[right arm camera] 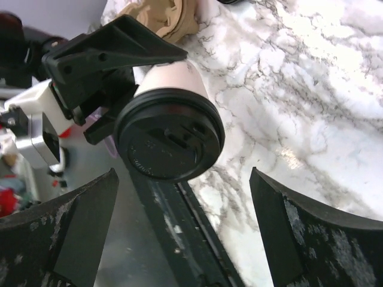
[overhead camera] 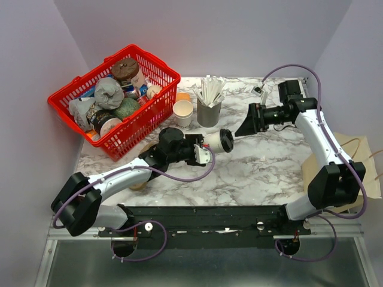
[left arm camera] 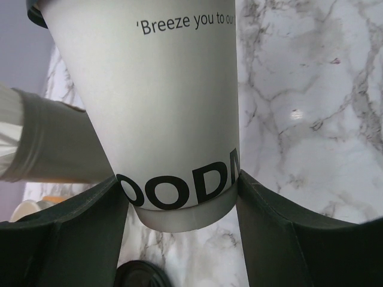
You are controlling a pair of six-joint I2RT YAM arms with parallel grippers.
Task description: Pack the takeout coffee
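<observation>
The takeout coffee [overhead camera: 216, 142], a cream paper cup with a black lid [right arm camera: 169, 134], lies on its side above the marble table, lid pointing right. My left gripper [overhead camera: 203, 153] is shut on the cup's base end. In the left wrist view its dark fingers [left arm camera: 60, 239] press both sides of the printed cup [left arm camera: 161, 107]. My right gripper [overhead camera: 244, 127] hovers just right of the lid, facing it. Its jaws stand wide open [right arm camera: 184, 179] with nothing between them, a short gap from the lid.
A red basket [overhead camera: 173, 75] full of containers stands at the back left. A stack of cream cups [overhead camera: 183, 112] and a grey cup of white sticks [overhead camera: 209, 110] stand behind the coffee. A tan bag [overhead camera: 317, 170] sits at the table's right edge.
</observation>
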